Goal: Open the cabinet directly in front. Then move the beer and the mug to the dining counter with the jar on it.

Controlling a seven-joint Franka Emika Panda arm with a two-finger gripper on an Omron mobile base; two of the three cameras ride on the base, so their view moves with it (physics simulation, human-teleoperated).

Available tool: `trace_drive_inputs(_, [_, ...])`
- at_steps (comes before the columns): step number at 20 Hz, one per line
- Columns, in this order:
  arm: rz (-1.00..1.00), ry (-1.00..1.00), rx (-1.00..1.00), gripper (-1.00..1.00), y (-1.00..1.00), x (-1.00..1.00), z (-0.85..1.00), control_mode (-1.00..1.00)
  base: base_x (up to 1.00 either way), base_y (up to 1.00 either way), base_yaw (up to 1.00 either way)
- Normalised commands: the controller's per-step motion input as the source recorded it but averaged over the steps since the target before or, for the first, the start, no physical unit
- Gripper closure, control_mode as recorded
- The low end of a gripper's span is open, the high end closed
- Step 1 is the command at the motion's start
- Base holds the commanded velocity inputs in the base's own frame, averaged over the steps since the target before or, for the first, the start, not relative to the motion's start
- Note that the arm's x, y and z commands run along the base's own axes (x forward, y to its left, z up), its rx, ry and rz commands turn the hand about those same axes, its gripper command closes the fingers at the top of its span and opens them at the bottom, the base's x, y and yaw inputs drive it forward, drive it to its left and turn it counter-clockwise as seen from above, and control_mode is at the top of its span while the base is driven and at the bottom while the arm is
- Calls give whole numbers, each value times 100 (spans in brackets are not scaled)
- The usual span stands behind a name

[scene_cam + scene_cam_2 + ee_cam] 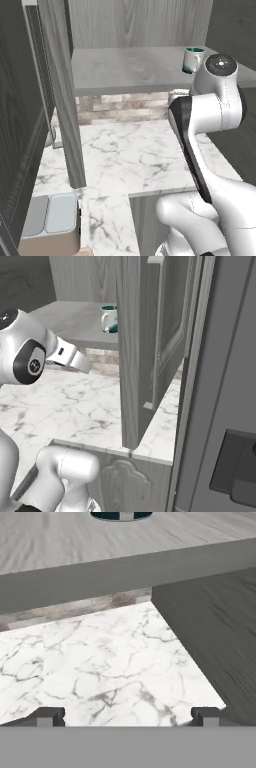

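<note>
The cabinet stands with both grey doors swung out: the left door (62,100) and the right door (145,346), also the dark slab (215,637). The mug (193,60) (109,318), silvery with a teal rim, sits at the right of the cabinet's bottom shelf (125,70); its base (121,515) shows at the hand view's top. My gripper (127,717) is open and empty, below the shelf's front edge and over the marble worktop (100,667), aimed toward the shelf. My hand (72,356) hangs left of the right door. The beer, jar and dining counter are out of view.
A brick backsplash (125,107) runs under the cabinet behind the worktop. A tall dark grey appliance front (225,381) stands close on the right. A pale container with two lids (50,220) sits at the lower left. My arm's wrist (220,100) is beside the shelf.
</note>
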Motion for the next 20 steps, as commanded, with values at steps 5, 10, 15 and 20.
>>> trace_drive_inputs(5, [0, -2, -1, -100, -25, -7, 59, -100, 0, 0, 0])
trace_drive_inputs(10, [3, -20, 1, -100, -65, -16, 31, -100, 0, 0, 0])
trace_drive_inputs(15, [15, -35, 0, -100, -27, 0, 12, -100, 0, 0, 0])
trace_drive_inputs(20, [8, -30, 0, -100, -2, 3, 22, -100, 0, 0, 0])
